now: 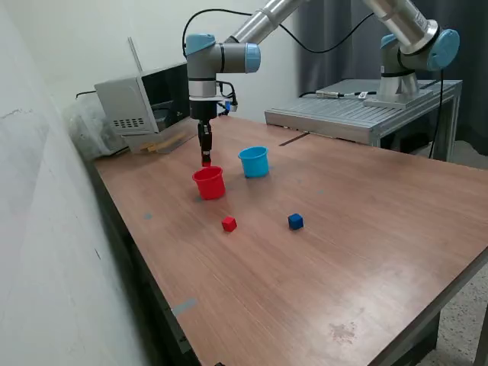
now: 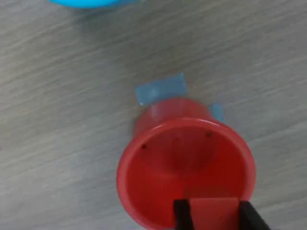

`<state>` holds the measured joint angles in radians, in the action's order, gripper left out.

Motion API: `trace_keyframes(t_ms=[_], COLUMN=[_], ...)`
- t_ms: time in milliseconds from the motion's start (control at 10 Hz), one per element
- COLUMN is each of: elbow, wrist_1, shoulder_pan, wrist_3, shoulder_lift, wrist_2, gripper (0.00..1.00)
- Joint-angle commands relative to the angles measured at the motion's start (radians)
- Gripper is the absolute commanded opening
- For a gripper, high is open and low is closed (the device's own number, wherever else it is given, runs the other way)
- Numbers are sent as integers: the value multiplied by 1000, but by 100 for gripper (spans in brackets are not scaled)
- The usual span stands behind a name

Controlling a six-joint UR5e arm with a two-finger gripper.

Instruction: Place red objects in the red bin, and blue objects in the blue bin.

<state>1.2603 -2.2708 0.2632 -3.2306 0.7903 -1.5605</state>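
My gripper (image 1: 206,158) hangs just above the red cup (image 1: 209,183), shut on a small red cube (image 2: 213,207). In the wrist view the cube sits between the two black fingers (image 2: 181,215) over the red cup's (image 2: 184,167) open mouth; the inside of the cup that shows is bare. The light-blue cup (image 1: 254,162) stands beside the red cup, toward the exterior view's right; only its rim (image 2: 91,2) shows in the wrist view. A second red cube (image 1: 229,223) and one dark-blue cube (image 1: 296,221) lie on the wooden table nearer the front. No other blue cube shows.
A grey box-like device (image 1: 141,103) stands at the back on the exterior view's left. A metal platform (image 1: 358,114) with a second arm's base (image 1: 412,53) is at the back right. Blue tape patches (image 2: 160,89) lie on the table by the red cup.
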Motion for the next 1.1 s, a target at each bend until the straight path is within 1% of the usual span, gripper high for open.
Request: trace_keyframes(t_ms=[0,200,300,400,600,700,800,900,1000], elbow=[-24,-47,-58,-71,-117,-133,-142,-145,-156], wrist_1=[2,2,7,16,71,80,94,106,120], shoulder_pan=[4,4,4,-1,-37,-63,-88,-113,-140], wrist_3=[0,2,2,6,32,72,102,126,152], shoulder_lift=[-32,-37,-37,-36,-33,-33,-29,-26,-28], wrist_2=[-4,-16,-16,-9,-4,-3,5,45,68], gripper=[100,100,100,100,100,100,100,100,100])
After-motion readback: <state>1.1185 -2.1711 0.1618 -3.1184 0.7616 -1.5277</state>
